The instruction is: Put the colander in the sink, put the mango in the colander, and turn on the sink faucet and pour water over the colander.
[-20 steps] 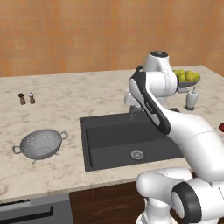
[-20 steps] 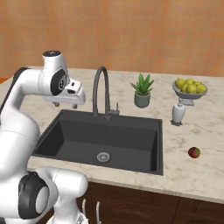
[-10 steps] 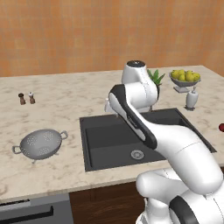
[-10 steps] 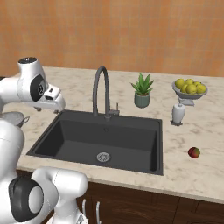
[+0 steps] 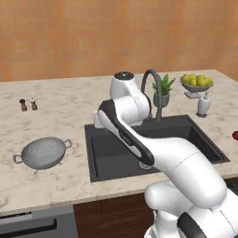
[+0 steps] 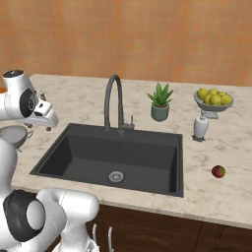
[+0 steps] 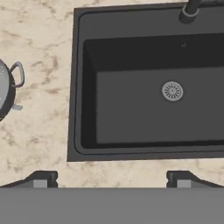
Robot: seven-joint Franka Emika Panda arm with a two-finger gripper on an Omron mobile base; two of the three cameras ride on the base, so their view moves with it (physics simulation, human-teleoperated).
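Over the left part of the sink, the gripper (image 7: pixel 111 178) hangs spread wide, grasping nothing.

A beige marbled counter (image 5: pixel 60 176) holds the dark sink (image 6: pixel 74 157) set into it. The colander (image 5: pixel 42 152) stands on the counter left of the sink, two small shakers (image 5: pixel 28 104) behind it. Behind the sink sits a plant; right of the sink sit a fruit bowl (image 6: pixel 213 99), a white bottle (image 6: pixel 200 127) and the mango (image 6: pixel 218 171)

Both base views flank the sink (image 5: pixel 209 148); hand view looks straight down.
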